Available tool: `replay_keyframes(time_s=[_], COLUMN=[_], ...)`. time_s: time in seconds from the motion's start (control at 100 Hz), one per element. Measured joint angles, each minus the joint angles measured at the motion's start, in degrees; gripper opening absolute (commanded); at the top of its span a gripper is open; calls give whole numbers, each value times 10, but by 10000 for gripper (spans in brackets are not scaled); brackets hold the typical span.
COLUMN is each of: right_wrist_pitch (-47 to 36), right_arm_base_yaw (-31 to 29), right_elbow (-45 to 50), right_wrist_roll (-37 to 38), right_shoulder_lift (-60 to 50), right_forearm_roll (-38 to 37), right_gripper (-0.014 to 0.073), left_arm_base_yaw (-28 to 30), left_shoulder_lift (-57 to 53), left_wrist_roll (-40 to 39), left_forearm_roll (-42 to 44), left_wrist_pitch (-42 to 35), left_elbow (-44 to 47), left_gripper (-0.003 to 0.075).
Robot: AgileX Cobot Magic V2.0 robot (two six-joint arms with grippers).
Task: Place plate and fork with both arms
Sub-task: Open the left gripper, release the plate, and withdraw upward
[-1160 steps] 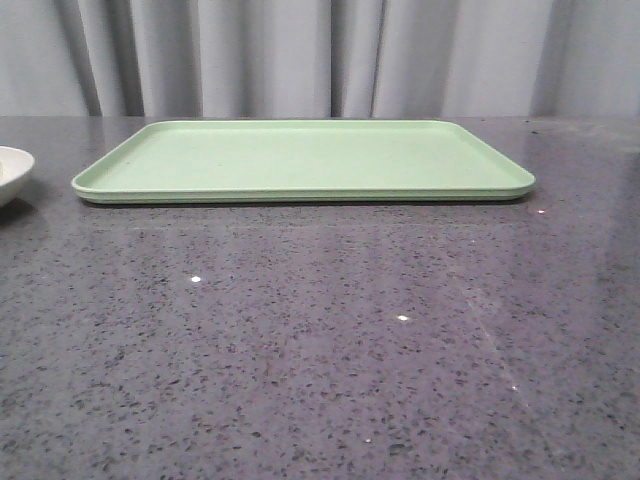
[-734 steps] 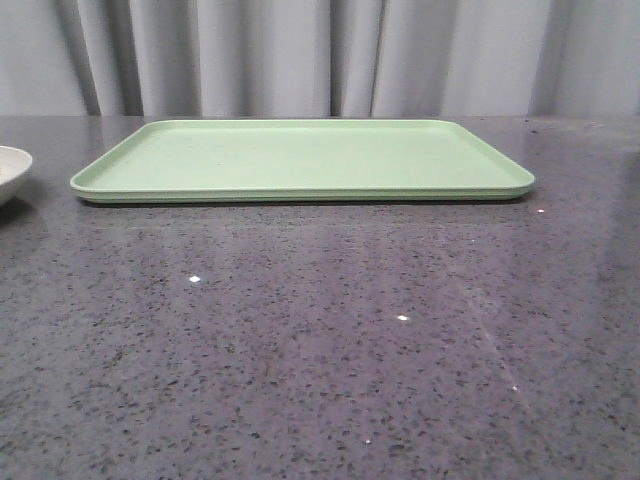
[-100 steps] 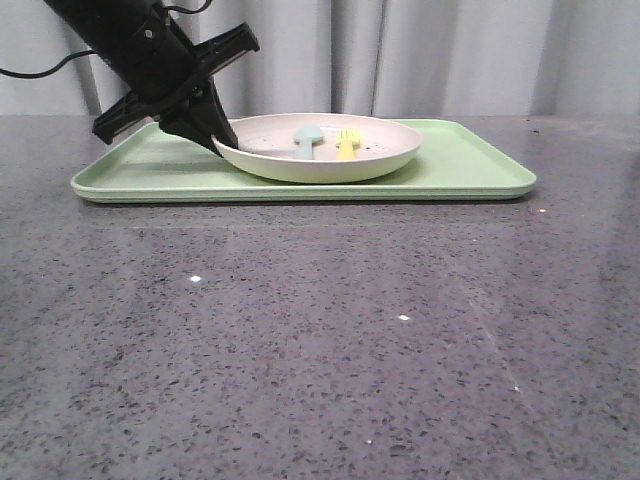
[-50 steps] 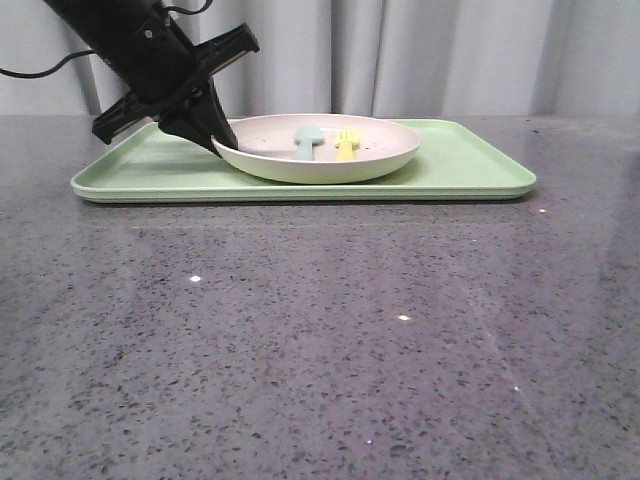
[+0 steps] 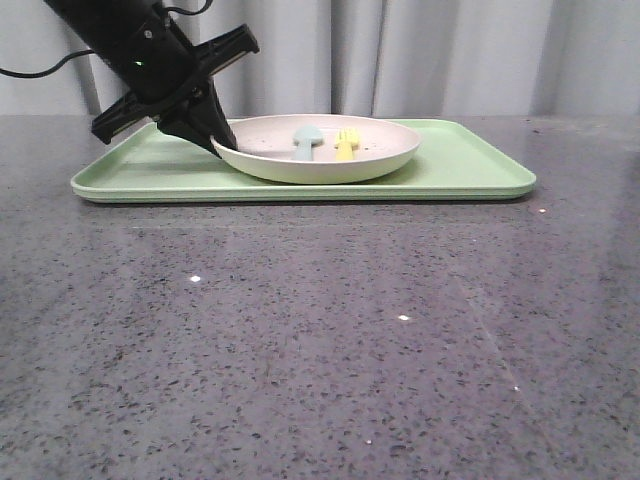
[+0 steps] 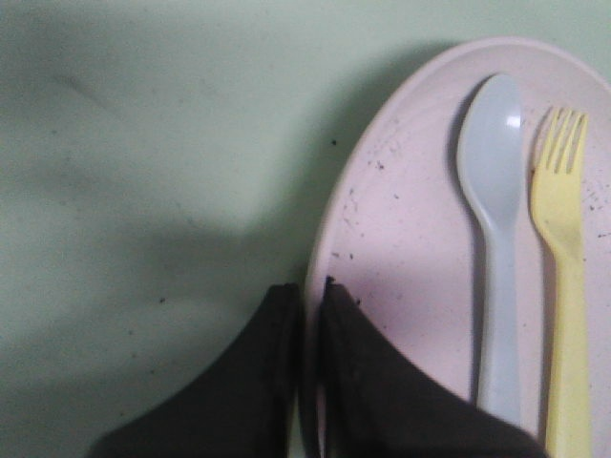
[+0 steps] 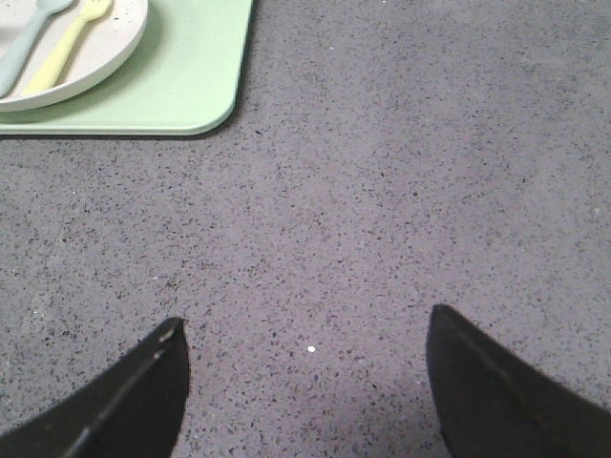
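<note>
The left pincer (image 6: 307,315) is pinching the rim of the plate (image 5: 330,160), which is resting on the green tray (image 5: 470,170), likely steadying it for release. The fork (image 6: 563,286) is lying inside, beside a blue spoon (image 6: 496,239). The right pincer (image 7: 305,382) is hanging spread and empty above the tabletop (image 5: 320,340).

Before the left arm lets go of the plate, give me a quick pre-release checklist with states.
1. Plate sits on the tray: ok.
2. Left gripper shut on the plate rim, one of the fingers inside the rim: ok.
3. Fork and spoon lie inside the plate: ok.
4. Plate bottom flat on tray: cannot tell.
5. Right gripper open, over bare table: ok.
</note>
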Motion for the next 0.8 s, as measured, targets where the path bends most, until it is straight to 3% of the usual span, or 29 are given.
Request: replay_keyframes(time_s=[0.2,0.27,0.8], right_wrist_pitch=[0,0,0], right_arm_base_yaw=[0,0,0], right_elbow=[0,0,0], right_wrist_roll=[0,0,0], right_shoulder_lift=[0,0,0], right_forearm_roll=[0,0,0], right_gripper=[526,526,526], left_arm_base_yaw=[0,0,0], left_shoulder_lift=[0,0,-21], left_wrist_roll=[0,0,0], left_forearm_roll=[0,-2,24], left_wrist_pitch=[0,-1,11], left_elbow=[0,0,0], left_gripper=[425,482,492])
